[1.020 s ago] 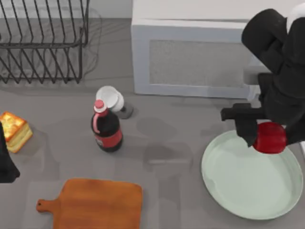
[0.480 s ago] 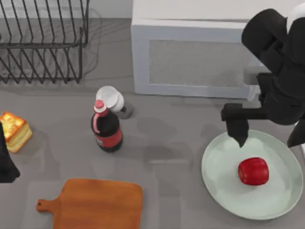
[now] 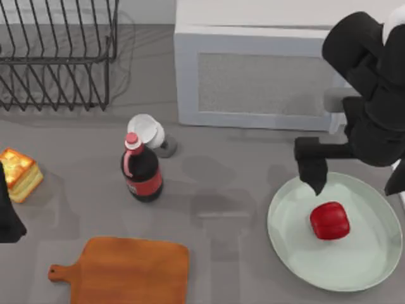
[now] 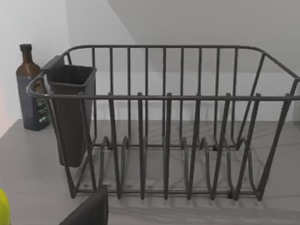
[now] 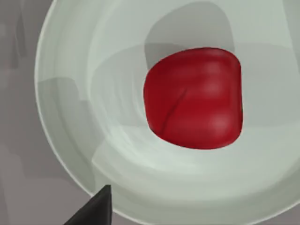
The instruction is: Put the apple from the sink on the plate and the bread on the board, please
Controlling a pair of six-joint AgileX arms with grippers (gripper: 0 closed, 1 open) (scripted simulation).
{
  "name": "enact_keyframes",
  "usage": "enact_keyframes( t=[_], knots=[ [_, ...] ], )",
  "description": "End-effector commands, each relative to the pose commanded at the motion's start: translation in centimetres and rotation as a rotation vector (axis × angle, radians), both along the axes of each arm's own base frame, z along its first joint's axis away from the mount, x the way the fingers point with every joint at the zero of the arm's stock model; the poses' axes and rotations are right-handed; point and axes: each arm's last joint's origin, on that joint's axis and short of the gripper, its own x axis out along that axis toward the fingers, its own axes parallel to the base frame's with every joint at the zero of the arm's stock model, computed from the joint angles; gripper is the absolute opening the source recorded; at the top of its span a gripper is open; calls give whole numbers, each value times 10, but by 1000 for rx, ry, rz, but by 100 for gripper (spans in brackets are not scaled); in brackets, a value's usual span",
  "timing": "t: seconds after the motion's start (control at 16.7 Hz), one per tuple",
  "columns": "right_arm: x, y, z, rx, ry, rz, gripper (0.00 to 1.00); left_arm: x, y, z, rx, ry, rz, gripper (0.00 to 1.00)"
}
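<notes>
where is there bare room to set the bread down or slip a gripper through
The board is bare all over. Open counter runs between the cola bottle and the plate. It is crowded at the plate, where the apple lies under the open right gripper, and at the left edge, where the bread sits beside the left arm.

Glossy red skin on the apple, with a soft sheen. Smooth, pale mint glaze on the plate, ceramic-looking. Orange-brown wood on the board, matt. Toasted, rough golden crust on the bread, pale layered sides. Thin dark metal wire for the dish rack, with a matt grey plastic cup. Matt grey tabletop. Shiny dark plastic on the cola bottle. Matt black on the right claw.
</notes>
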Motion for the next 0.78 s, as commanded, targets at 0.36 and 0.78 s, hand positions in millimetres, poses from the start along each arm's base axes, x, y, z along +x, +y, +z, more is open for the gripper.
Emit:
enact_keyframes(
  t=[0.36,0.78],
  knots=[
    [-29,-39,14,91,-216,2,100,0,0,0,0,0,0,100],
    [-116,-107,17,190,-827,5,100,0,0,0,0,0,0,100]
  ],
)
